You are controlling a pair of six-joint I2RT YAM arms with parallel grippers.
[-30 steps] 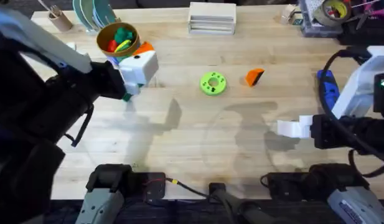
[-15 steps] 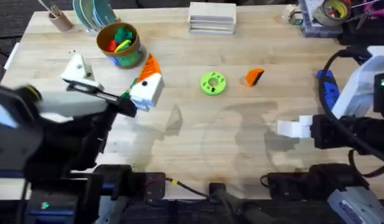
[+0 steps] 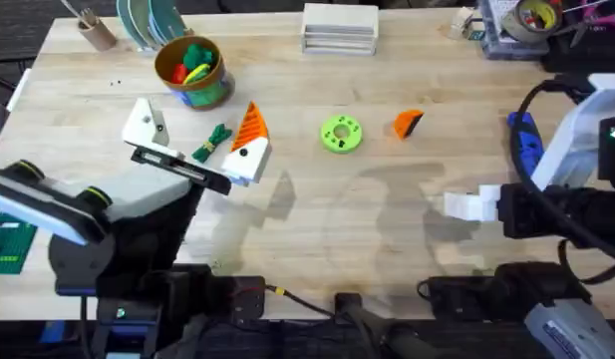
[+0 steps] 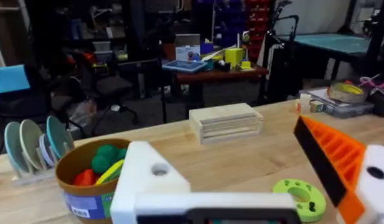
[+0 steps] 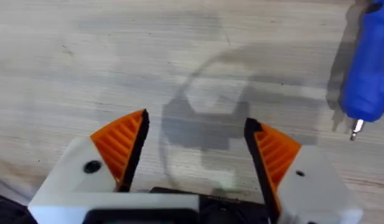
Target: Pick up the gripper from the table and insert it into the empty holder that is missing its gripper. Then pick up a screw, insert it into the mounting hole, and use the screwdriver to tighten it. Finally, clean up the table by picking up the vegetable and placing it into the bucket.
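Left arm shifted a little to the right beside the bucket since a second ago, and its fingers spread wide. Right arm, wedge and disc didn't budge.

Nearest us, the right gripper (image 5: 192, 146) hovered over bare table, jaws well apart, both orange pads on, holding nothing. Screwdriver (image 5: 369, 68) lay just beside it, tip down toward the wood.

Left gripper (image 3: 197, 125) was wide open and empty too. One finger carried its pad; the other was the bare holder (image 3: 143, 122), with a hole showing on its face in the left wrist view. Vegetable (image 3: 212, 143) lay on the table between those fingers.

Further out, mid-table, sat the orange wedge (image 3: 408, 123), near the green disc (image 3: 341, 134) but not touching it. Bucket (image 3: 190, 68) stood far left, toys already inside.

We judged the wedge light, stiff and small, easy to flick away. We'd pinch it across its flat sides and leave the base end free for the holder.

Hard to read: which way the wedge's ribs faced, and most of the screwdriver behind the right arm in the overhead view. We couldn't make out any screw.
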